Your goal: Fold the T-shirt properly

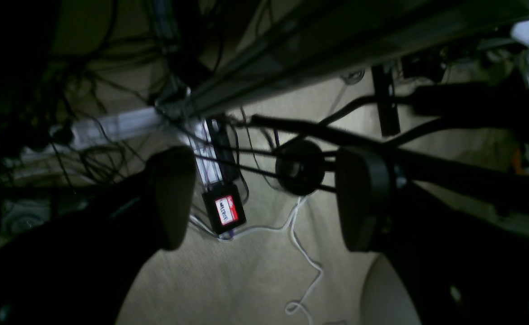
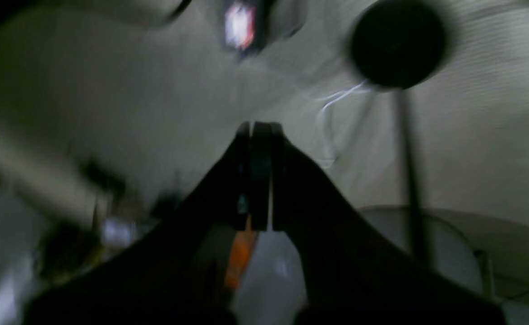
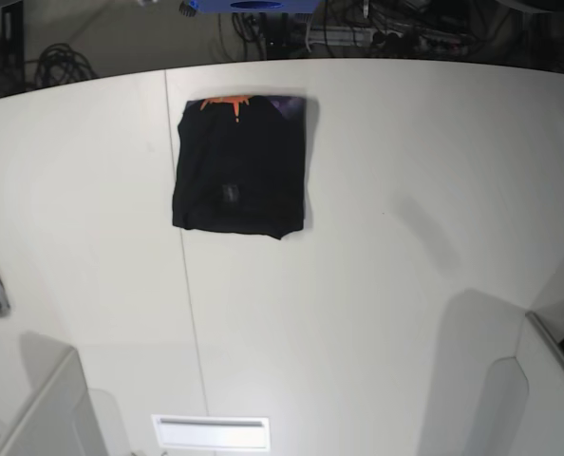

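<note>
t-shirt [image 3: 241,165] lies folded into a compact, nearly square black packet on the white table [image 3: 377,285], toward the far side, left of centre in the base view. both arms are out of that view, well away from the cloth, neither gripper anywhere near it.

left gripper [image 1: 264,198]: jaws spread wide, nothing between them, pointing off at floor, cables and a small black box [image 1: 224,212] rather than the table. right gripper [image 2: 259,176]: pads pressed together, nothing visibly pinched; view heavily blurred, so a thin scrap can't be ruled out.

step judgement: folding looks done or nearly so, arms still moving. if anything is left, it's a tidy-up of the near edge, which bulges a little at its right corner. that would need a gripper brought back over the packet from well off.

orientation: packet slightly taller than wide, long axis running away from the robot. orange and purple print peeks out along the far edge; near edge plain black.
</note>
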Robot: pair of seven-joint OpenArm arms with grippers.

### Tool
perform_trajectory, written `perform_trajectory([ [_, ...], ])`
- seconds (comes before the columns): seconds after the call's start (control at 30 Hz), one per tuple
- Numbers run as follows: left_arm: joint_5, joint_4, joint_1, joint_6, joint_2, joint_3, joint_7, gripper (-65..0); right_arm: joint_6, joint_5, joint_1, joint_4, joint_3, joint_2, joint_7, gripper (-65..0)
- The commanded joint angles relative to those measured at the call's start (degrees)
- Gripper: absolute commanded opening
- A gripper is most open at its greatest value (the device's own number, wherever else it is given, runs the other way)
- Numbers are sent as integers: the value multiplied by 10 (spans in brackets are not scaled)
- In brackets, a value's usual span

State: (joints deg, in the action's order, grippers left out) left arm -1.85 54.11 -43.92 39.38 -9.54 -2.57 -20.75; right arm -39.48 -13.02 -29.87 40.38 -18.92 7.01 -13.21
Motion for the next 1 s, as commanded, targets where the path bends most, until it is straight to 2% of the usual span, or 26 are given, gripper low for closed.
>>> perform_trajectory([
  [0.0, -4, -19, -2, 6, 4, 1, -12, -188, -5, 3, -2, -17, 26, 12, 17, -650],
  [0.03, -4, -41, 10, 6, 9, 5, -13, -188, -5, 3, 1, -36, 58, 17, 34, -650],
  [0.13, -2, -101, 46, -31, 13, 9, -13, -188, 45, 3, 19, -86, 140, 33, 75, -650],
  [0.23, -2, -171, 88, -36, 13, 25, -13, -188, 66, 4, 46, -130, 191, 37, 88, -650],
  [0.5, -3, -473, 257, -36, 9, 82, -14, -188, 69, 4, 122, -238, 201, 33, 100, -650],
  [0.6, -7, -479, 274, -36, -2, 78, -14, -188, 79, 4, 126, -243, 200, 33, 136, -650],
  [0.8, -3, -479, 299, -37, -8, 84, -13, -186, 212, 4, 126, -244, 200, 32, 170, -650],
  [0.83, -3, -479, 300, -37, -8, 84, -13, -186, 222, 4, 126, -244, 200, 32, 177, -650],
  [0.97, -3, -479, 315, -37, -8, 85, -13, -183, 223, 4, 126, -244, 198, 24, 193, -650],
])
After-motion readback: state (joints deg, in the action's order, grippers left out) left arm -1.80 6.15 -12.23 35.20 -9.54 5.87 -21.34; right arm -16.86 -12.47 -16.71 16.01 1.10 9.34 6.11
